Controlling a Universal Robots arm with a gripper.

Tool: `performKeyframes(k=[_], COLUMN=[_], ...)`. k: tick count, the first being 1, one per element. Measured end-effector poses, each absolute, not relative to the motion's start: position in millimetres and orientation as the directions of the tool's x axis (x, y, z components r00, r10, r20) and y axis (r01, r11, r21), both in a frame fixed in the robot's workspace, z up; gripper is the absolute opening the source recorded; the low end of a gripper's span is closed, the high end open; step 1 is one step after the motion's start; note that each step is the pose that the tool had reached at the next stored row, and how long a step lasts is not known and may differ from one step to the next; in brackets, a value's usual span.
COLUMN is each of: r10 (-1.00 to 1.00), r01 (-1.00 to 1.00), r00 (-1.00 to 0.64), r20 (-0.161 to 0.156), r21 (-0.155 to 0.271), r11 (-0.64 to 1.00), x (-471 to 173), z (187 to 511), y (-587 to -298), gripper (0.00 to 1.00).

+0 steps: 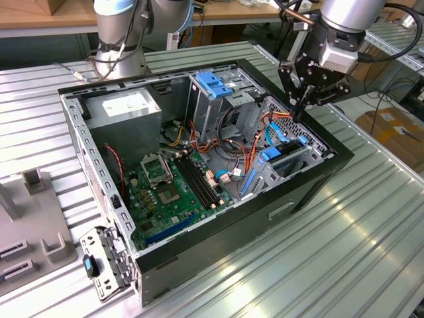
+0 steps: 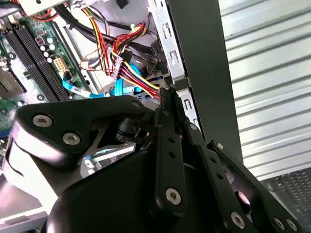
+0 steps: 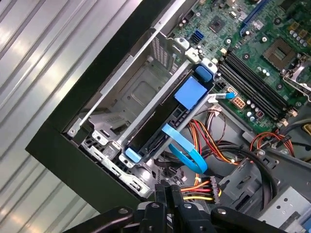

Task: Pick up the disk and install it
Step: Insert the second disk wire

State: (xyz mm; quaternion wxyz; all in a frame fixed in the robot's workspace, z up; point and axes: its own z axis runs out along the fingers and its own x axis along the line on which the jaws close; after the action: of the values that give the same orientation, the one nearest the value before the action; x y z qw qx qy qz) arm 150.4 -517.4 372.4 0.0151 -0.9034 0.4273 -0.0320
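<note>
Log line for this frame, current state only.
pincer shut, above drive bay | grey metal disk with blue rails sitting in bay of open black computer case | disk not held

Arm angled downward, gripper (image 1: 299,101) pointing down; fingers pressed together

Hemmed in at the computer case (image 1: 311,179) corner by the exterior view's right: tangled cables (image 3: 204,150) and a blue ribbon (image 3: 184,148) just beside the gripper (image 1: 298,109). Seated disk (image 3: 170,114) filling its bay. Open room above the circuit board (image 1: 175,192), and over the ribbed table (image 1: 344,252) outside.
</note>
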Motion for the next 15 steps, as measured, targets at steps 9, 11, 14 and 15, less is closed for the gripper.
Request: performKeyframes(k=[9, 11, 14, 15], r10=[-0.862, -0.862, -0.863, -0.863], r01=[-0.861, -0.861, -0.861, -0.861], r00=[0.505, 0.504, 0.504, 0.504], r20=[0.045, 0.045, 0.045, 0.045], r21=[-0.055, -0.055, -0.055, -0.055], r11=[-0.506, -0.506, -0.506, -0.506], x=[150.4, 150.4, 150.4, 150.4], z=[371.8, 371.9, 371.9, 371.9], y=[-517.4, -517.4, -517.4, -517.4], gripper=[0.16, 0.16, 0.16, 0.16])
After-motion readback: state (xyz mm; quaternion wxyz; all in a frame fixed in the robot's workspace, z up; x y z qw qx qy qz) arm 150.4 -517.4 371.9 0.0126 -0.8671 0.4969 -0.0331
